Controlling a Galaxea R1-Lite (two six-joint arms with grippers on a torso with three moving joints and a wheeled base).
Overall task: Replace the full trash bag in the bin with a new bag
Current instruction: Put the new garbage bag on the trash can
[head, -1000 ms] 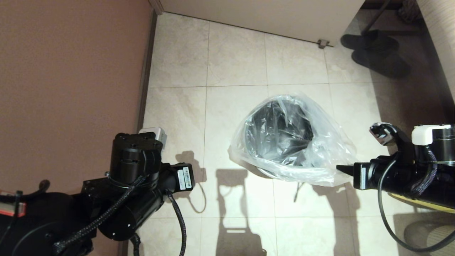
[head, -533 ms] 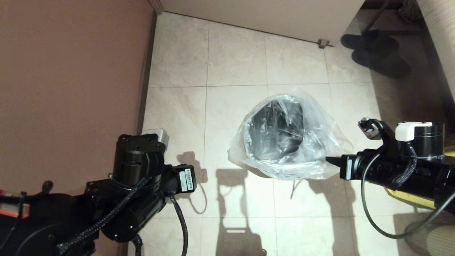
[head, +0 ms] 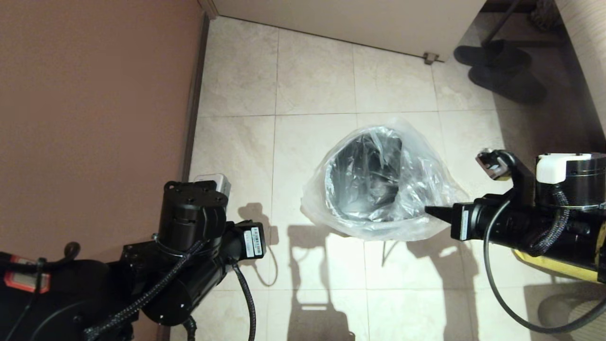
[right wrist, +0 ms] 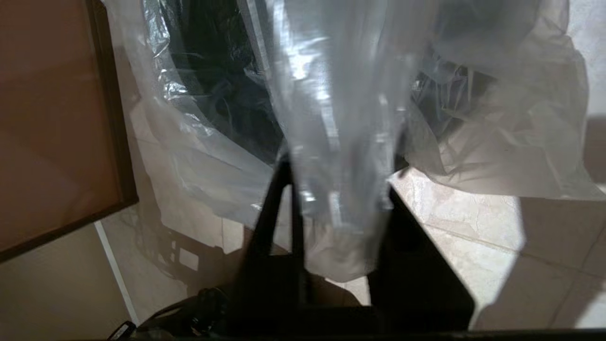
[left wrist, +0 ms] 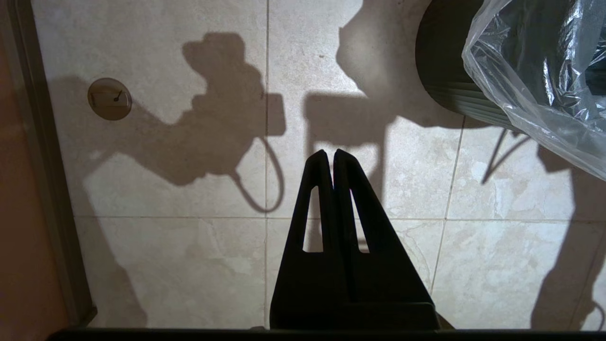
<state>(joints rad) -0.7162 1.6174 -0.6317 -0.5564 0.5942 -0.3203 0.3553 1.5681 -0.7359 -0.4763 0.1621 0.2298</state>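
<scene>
The bin (head: 364, 175) stands on the tiled floor, its dark inside showing through the new bag (head: 426, 184). This clear crinkly bag lines it, spreads over the rim and bulges out to the right. My right gripper (head: 428, 210) sits at the bag's right edge beside the rim. In the right wrist view the right gripper (right wrist: 338, 156) is open, and a fold of the new bag (right wrist: 331, 118) hangs between its spread fingers. My left gripper (left wrist: 330, 152) is shut and empty, low at the left and apart from the bin (left wrist: 440, 71).
A brown wall (head: 94, 118) runs along the left and a pale door (head: 355, 19) with a doorstop (head: 430, 58) closes the back. Dark slippers (head: 502, 71) lie at the back right. A yellow bag (head: 558, 267) shows under the right arm. A round floor drain (left wrist: 110, 98) is near the wall.
My right arm has moved left towards the bin, and the bag's right bulge has drawn in closer to the rim. The left arm has shifted slightly.
</scene>
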